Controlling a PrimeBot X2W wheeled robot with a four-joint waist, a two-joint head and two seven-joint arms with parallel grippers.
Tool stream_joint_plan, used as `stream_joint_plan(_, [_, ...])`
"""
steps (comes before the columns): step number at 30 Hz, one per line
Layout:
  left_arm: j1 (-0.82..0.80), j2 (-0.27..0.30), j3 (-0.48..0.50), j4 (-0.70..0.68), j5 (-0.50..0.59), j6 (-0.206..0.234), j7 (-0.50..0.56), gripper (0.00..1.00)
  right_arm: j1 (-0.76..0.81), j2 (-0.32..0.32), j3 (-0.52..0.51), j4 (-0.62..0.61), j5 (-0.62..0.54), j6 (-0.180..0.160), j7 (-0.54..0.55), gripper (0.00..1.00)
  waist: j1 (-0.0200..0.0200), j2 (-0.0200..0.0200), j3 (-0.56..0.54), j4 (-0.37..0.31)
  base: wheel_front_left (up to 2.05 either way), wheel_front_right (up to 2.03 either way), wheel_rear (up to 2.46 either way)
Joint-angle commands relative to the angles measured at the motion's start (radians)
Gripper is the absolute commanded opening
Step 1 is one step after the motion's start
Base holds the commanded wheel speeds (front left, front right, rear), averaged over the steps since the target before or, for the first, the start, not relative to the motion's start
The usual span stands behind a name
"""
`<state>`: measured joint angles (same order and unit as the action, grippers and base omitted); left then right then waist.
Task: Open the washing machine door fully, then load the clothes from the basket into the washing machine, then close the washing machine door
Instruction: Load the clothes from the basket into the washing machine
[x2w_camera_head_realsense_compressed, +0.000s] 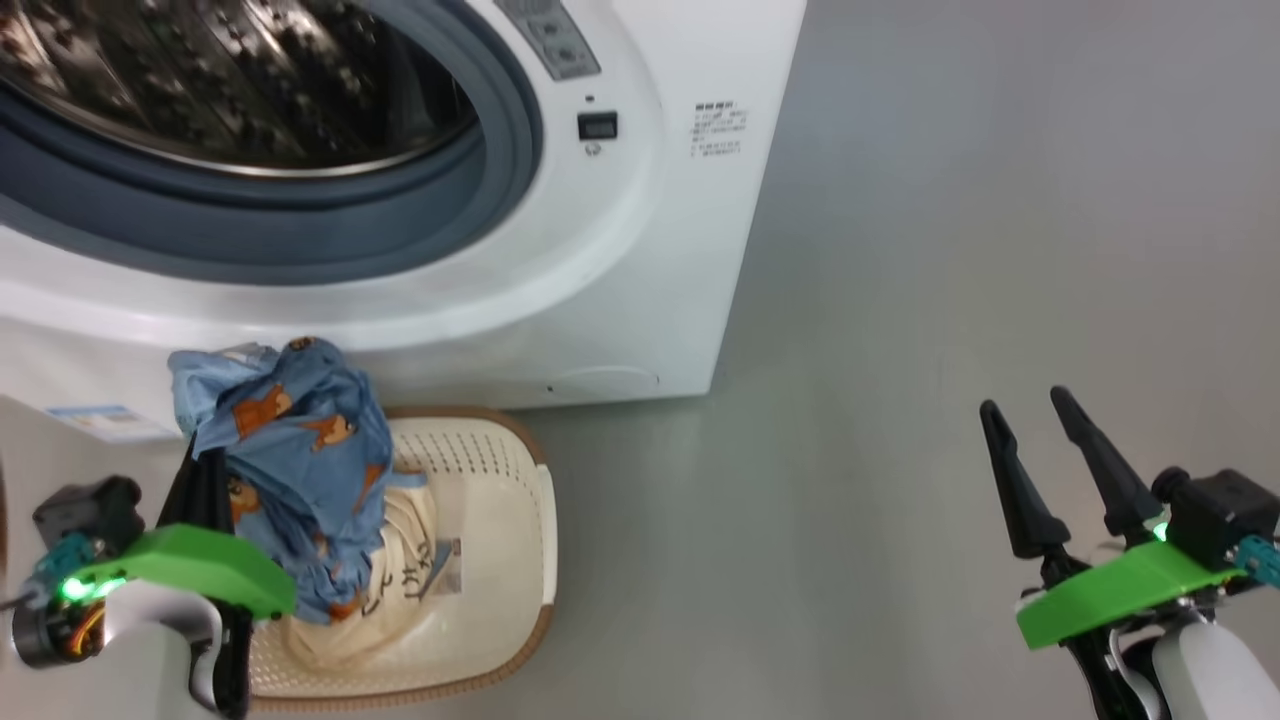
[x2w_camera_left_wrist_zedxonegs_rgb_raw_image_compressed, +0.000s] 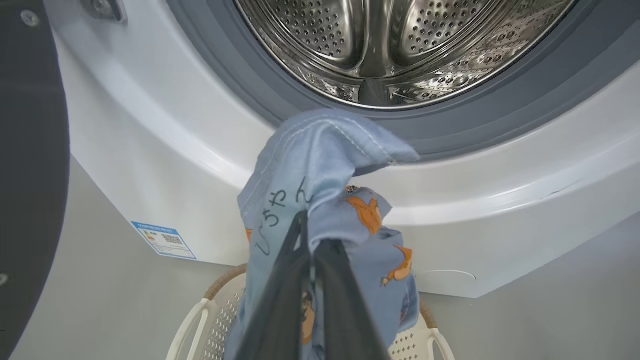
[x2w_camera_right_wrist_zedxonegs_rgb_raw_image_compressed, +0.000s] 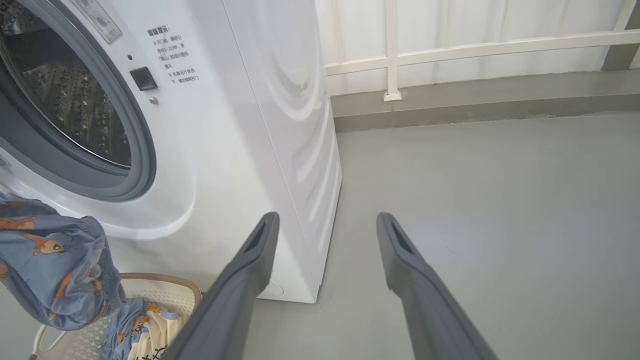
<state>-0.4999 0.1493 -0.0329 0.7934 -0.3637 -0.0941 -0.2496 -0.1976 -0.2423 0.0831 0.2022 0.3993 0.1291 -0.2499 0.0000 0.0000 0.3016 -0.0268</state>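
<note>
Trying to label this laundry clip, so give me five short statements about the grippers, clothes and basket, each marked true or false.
1. The left gripper is shut on the light blue garment. True.
2. The right gripper holds the cream garment. False: it is open and empty above the floor; the cream garment lies in the basket.
3. The drum of the washing machine is uncovered. True.
4. The light blue garment lies flat on the basket's floor. False: it hangs from the left gripper, its lower end reaching into the basket.
5. The basket stands at the washing machine's right side. False: it stands in front, below the drum opening.
</note>
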Motion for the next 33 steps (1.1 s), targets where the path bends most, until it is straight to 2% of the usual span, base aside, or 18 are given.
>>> stream_joint_plan(1, [0.042, 0.025, 0.051, -0.07, 0.023, -0.012, -0.012, 0.0, 0.03, -0.011, 0.011, -0.021, 0.01, 0.002, -0.012, 1.0, 0.0, 0.0, -0.055, 0.006, 0.0, 0.0, 0.0])
stream_joint_plan(22, [0.415, -0.056, 0.162, -0.53, 0.115, -0.034, -0.012, 0.0, 0.157, -0.018, -0.043, -0.036, 0.017, 0.002, -0.012, 1.0, 0.0, 0.0, -0.157, 0.013, 0.0, 0.0, 0.0])
stream_joint_plan(27, [0.478, -0.073, 0.174, -0.608, 0.12, -0.034, -0.012, 0.0, 0.165, -0.015, -0.047, -0.039, 0.016, 0.002, -0.012, 1.0, 0.0, 0.0, -0.16, 0.01, 0.0, 0.0, 0.0])
stream_joint_plan(33, [0.476, -0.084, 0.171, -0.626, 0.104, -0.035, -0.012, 0.0, 0.169, -0.013, -0.047, -0.039, 0.015, 0.002, -0.012, 1.0, 0.0, 0.0, -0.162, 0.008, 0.0, 0.0, 0.0])
